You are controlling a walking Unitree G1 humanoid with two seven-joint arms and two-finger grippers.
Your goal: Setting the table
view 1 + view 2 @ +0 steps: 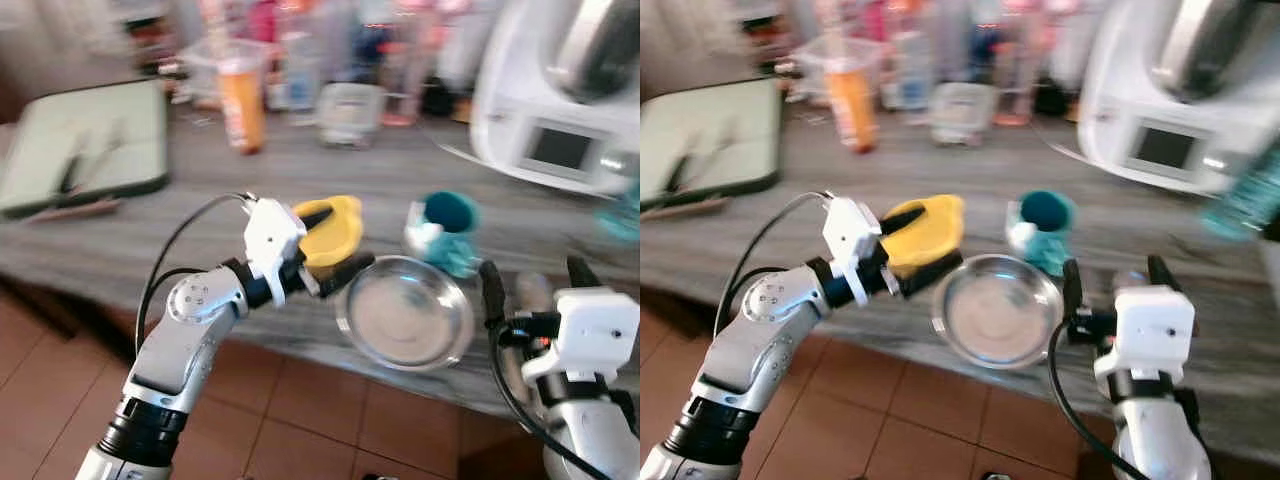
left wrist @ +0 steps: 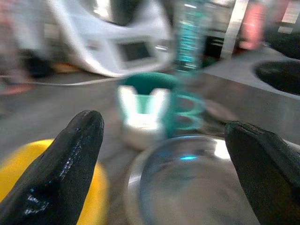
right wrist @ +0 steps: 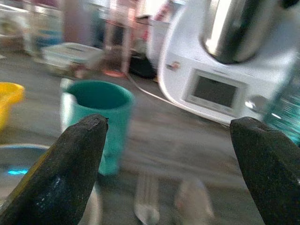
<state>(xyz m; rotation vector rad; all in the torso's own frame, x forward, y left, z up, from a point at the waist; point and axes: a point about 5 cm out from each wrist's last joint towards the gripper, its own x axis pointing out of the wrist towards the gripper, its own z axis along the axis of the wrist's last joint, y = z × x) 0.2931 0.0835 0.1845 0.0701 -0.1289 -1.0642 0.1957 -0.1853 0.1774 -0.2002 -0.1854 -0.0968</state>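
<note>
On the grey wooden counter [image 1: 200,200] a yellow bowl [image 1: 335,228], a steel bowl [image 1: 405,312] and a teal mug [image 1: 447,225] stand close together. My left gripper [image 1: 350,237] is open, one finger over the yellow bowl and the other at its near side by the steel bowl's rim. In the left wrist view the fingers [image 2: 70,159] stand wide apart with the steel bowl [image 2: 197,187] and the mug [image 2: 150,108] ahead. My right gripper [image 1: 535,280] is open near the counter's front edge, above blurred metal cutlery [image 3: 147,201] right of the steel bowl.
A white kitchen machine [image 1: 560,100] fills the back right, with a teal bottle [image 1: 625,210] beside it. An orange bottle [image 1: 242,100], a clear container [image 1: 350,112] and other jars line the back. A green board [image 1: 85,145] lies at the left. Tiled floor [image 1: 300,420] is below.
</note>
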